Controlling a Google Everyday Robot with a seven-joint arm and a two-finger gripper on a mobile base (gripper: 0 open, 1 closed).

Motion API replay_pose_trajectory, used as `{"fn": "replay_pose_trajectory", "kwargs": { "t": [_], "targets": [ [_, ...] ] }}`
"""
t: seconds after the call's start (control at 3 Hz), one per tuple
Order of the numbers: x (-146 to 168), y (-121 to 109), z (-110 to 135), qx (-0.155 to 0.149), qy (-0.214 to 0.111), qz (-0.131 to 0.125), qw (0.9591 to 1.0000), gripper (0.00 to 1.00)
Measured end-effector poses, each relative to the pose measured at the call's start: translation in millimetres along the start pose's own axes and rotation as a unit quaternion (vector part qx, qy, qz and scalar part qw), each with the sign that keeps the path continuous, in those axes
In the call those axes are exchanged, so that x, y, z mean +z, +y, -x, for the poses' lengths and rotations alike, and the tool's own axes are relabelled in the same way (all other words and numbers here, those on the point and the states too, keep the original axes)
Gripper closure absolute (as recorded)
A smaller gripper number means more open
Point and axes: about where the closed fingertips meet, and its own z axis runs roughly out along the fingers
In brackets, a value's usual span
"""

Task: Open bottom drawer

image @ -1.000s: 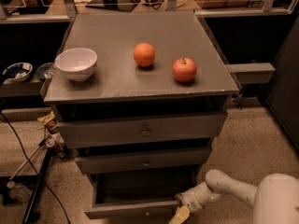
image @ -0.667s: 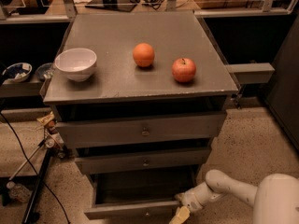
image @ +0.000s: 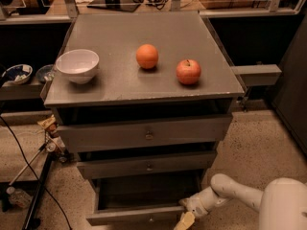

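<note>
Gripper [image: 185, 219] is sitting low at the right end of the bottom drawer [image: 124, 218], touching or just about touching its front strip. Whether it is open, closed or clamped on the edge, I cannot tell from this camera view. I am seeing the white arm [image: 235, 193] reaching in from the lower right.

The bottom drawer is already standing out from the cabinet [image: 120, 87], its front well forward of the middle drawer [image: 146, 166] and the top drawer [image: 146, 134], with its dark inside showing. I am judging the pull as partly done.

To finish it well, I am planning to keep the pull straight out along the drawer's run. The gripper is working at the right end, not at the central knob, so a sideways drag could skew the drawer and jam it. Slow and level seems best, since a jolt could send the orange [image: 147, 56] or the apple [image: 188, 71] rolling toward the cabinet top's front edge; the bowl [image: 77, 65] near its left edge looks steadier.

Against the earlier frames I am finding almost nothing changing — drawer, gripper and fruit are staying in the same places.
</note>
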Motion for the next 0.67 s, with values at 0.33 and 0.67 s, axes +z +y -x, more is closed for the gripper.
{"fn": "replay_pose_trajectory", "kwargs": {
  "t": [0.33, 0.67],
  "targets": [
    [-0.3, -0.7, 0.9, 0.0, 0.0, 0.0, 1.0, 0.0],
    [-3.3, 3.6, 3.2, -0.008, -0.001, 0.005, 1.0, 0.0]
  ]
}}
